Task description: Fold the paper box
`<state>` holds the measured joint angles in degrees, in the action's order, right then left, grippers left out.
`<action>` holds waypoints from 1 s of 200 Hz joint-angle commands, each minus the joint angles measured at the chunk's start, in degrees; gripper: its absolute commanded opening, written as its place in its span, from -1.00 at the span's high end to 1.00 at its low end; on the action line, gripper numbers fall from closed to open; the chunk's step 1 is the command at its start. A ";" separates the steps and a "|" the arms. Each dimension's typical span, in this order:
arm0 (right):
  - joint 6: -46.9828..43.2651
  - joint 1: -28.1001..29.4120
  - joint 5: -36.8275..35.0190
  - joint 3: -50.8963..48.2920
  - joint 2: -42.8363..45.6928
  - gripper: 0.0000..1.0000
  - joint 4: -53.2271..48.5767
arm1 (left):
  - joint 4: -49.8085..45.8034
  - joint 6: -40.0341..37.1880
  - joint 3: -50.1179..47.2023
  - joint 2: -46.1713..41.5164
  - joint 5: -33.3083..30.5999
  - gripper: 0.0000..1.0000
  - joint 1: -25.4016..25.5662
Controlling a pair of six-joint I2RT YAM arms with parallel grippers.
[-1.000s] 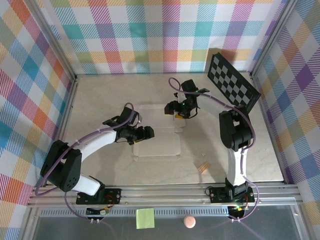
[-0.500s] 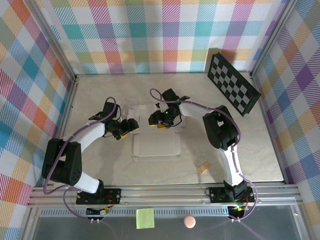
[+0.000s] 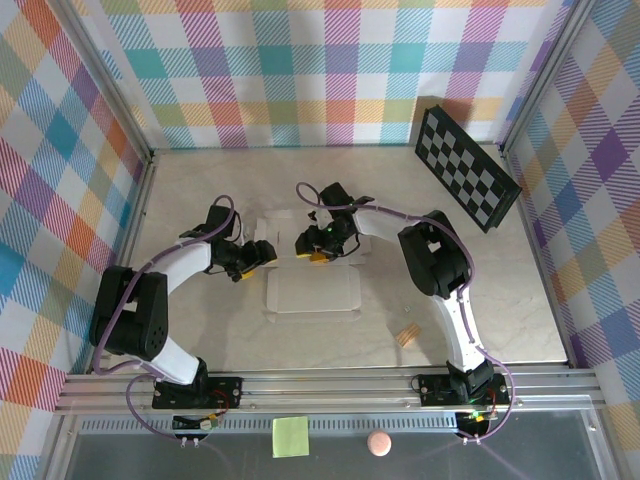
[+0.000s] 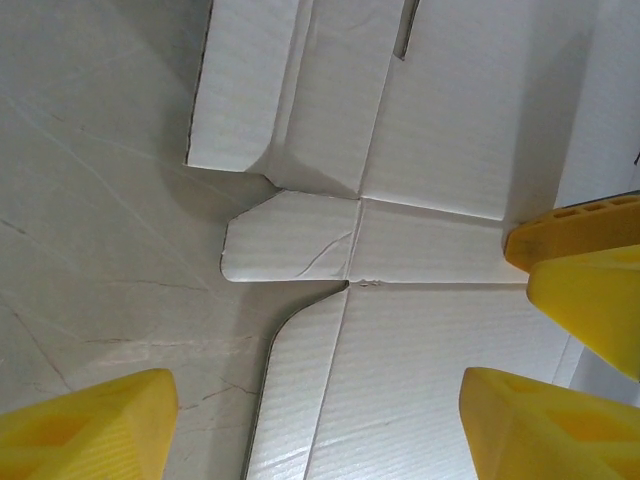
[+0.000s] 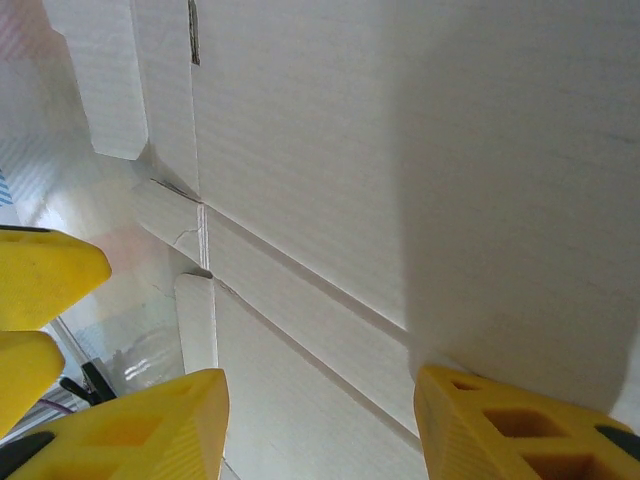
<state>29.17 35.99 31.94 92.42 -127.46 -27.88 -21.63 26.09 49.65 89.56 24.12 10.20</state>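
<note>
Box [image 3: 315, 292] lies as a flat creased sheet mid-worktop [image 3: 200, 330], with both grippers over its far-left part. The left gripper [image 3: 262, 252] has its fingers [image 4: 90, 425] spread wide, one over bare worktop and one over the sheet, near a small rounded flap [image 4: 290, 250]; nothing is clamped. The right gripper [image 3: 312, 245] sits just beside it, its fingers [image 5: 485, 425] also apart above the cardboard, gripping nothing. A checkerboard panel [image 3: 465, 165] leans at the far right wall. A tan scrap [image 3: 407, 335] lies right of the sheet. A sticky note [image 3: 291, 436] and a pink ball [image 3: 378, 443] rest beyond the near rail [image 3: 330, 385]. A second ago the right gripper was at the sheet's far-right part and the left one nearer its middle; both have moved left since.
</note>
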 commanded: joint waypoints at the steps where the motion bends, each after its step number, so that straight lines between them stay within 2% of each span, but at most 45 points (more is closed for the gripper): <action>1: -1.39 0.31 -2.52 -2.17 -0.41 -0.06 -1.63 | 0.53 -1.08 -0.18 1.35 1.37 -0.47 -0.64; 46: -2.04 0.33 -3.01 -8.53 3.76 -0.06 0.03 | 0.21 -1.98 1.03 3.61 2.41 -0.46 -0.57; 129: -2.08 0.31 -2.53 -9.37 3.88 -0.06 0.84 | 2.28 -1.24 3.17 7.16 5.40 -0.26 0.53; 166: -1.95 0.31 -2.42 -8.92 3.89 -0.06 0.87 | 2.54 -0.86 4.10 8.28 5.02 -0.25 0.65; 200: -1.75 0.29 -2.46 -8.75 3.92 -0.06 0.96 | 4.01 0.13 4.16 7.85 6.56 -0.11 0.71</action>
<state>28.03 35.99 31.57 85.06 -123.26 -24.27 -18.87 25.50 52.36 97.17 28.64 10.46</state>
